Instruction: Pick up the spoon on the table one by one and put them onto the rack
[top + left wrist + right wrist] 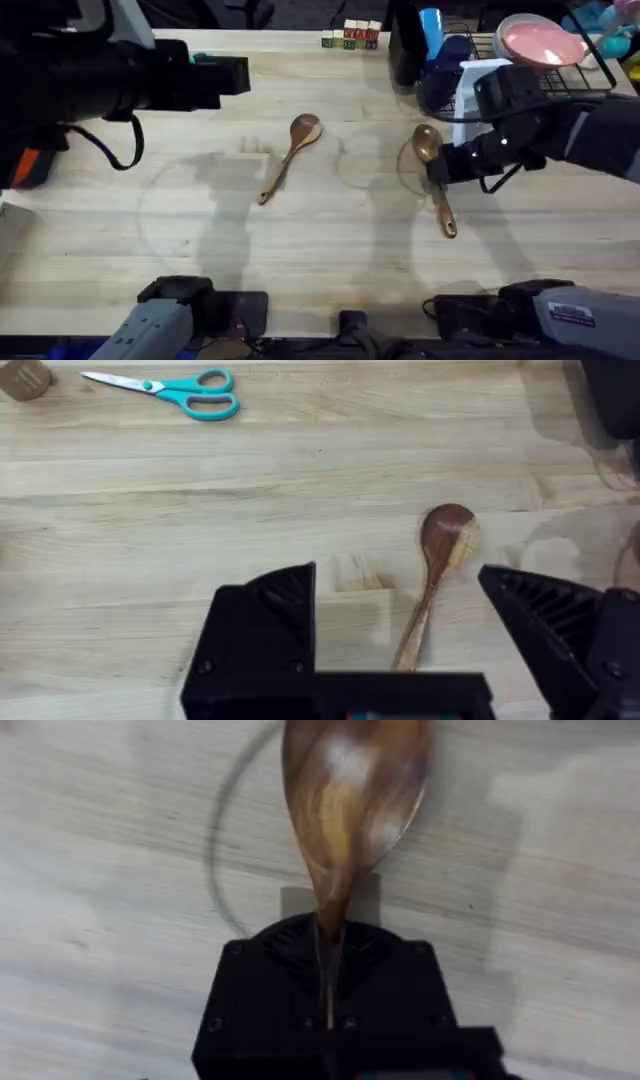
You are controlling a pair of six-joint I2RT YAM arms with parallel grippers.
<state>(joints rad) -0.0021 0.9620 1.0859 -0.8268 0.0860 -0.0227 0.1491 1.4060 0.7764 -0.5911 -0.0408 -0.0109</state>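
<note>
The darker reddish-brown spoon (430,148) lies right of centre on the table (200,250), handle toward the front. My right gripper (441,166) is shut on its neck just below the bowl; in the right wrist view the black fingers (270,990) pinch the handle and the glossy bowl (352,790) sticks out ahead. The reddish-brown spoon with a pale patch on its bowl lies loose at mid-table. My left gripper (395,580) hangs open high above that spoon (438,565), its fingers either side and well clear. The black wire rack (575,80) stands at the back right.
The rack holds a pink plate (540,42); a tall black holder (405,45) and a blue cup (431,28) stand beside it. Small blocks (350,38) sit at the back edge. Teal scissors (185,392) and a tan cup (22,376) lie far left.
</note>
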